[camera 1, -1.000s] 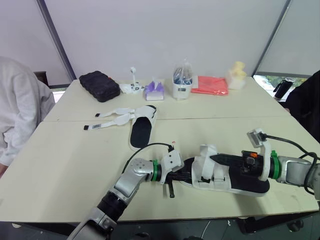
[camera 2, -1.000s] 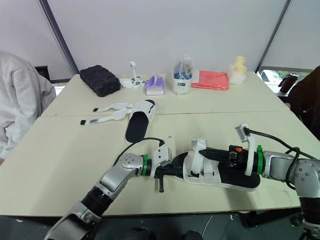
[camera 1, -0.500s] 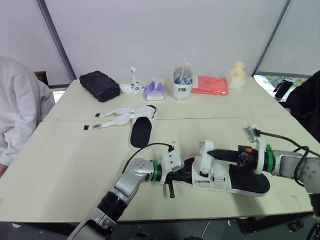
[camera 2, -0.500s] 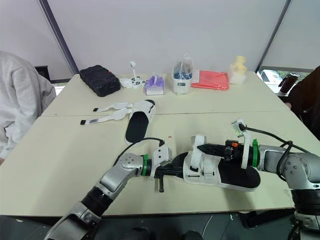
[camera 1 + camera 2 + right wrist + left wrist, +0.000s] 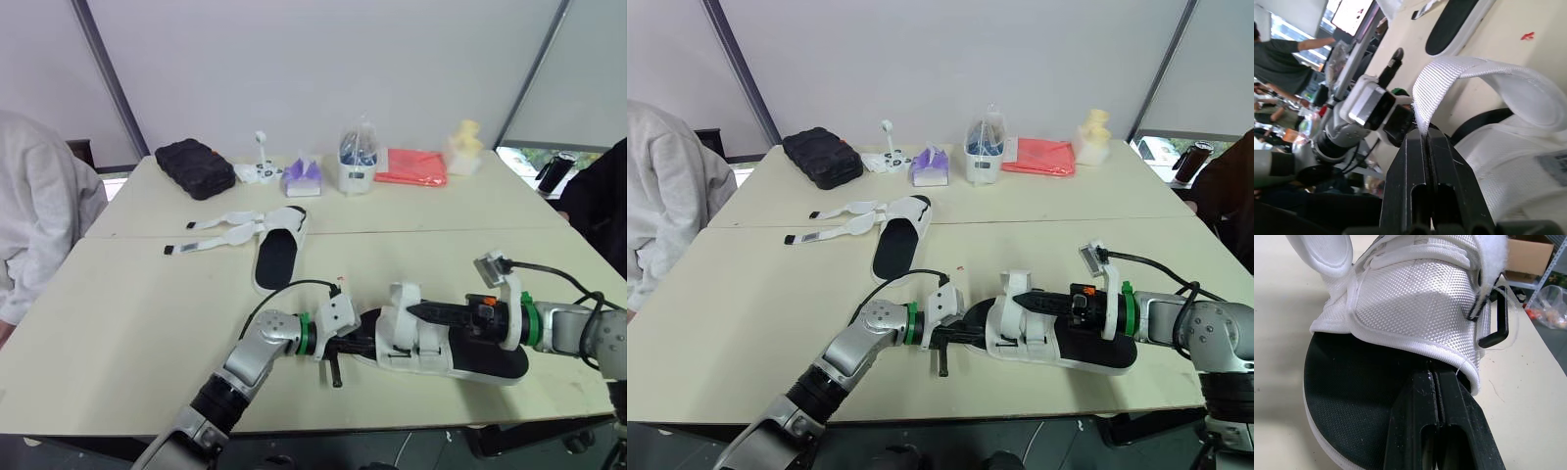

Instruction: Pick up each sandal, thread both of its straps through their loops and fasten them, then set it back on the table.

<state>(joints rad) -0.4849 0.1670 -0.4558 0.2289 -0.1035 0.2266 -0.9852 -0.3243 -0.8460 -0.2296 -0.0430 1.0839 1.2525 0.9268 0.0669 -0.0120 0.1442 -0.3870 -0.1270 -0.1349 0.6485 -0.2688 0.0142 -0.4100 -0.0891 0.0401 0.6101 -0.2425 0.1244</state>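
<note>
The near sandal [image 5: 487, 360], black-soled with white straps, lies at the table's front edge between my two arms. My left gripper [image 5: 364, 345] is at its toe end; in the left wrist view that gripper [image 5: 1434, 379] is shut on the front of the sandal [image 5: 1347, 382], where the white upper meets the sole. My right gripper [image 5: 413, 311] reaches over the heel from the right and is shut on a raised white strap [image 5: 1474, 73], which arches up. A second sandal [image 5: 277, 250] lies further back, its straps [image 5: 211, 235] spread open to the left.
Along the far side stand a black case [image 5: 194, 166], a small white device [image 5: 260, 169], a tissue pack [image 5: 302, 178], a plastic container [image 5: 358, 162], a red bag [image 5: 411, 166] and a yellow object [image 5: 463, 147]. A person in grey [image 5: 39, 215] sits at the left edge.
My right gripper rose slightly with the strap, then came back down to about its earlier height, and its wrist turned a little. The left gripper and both sandals stayed put.
</note>
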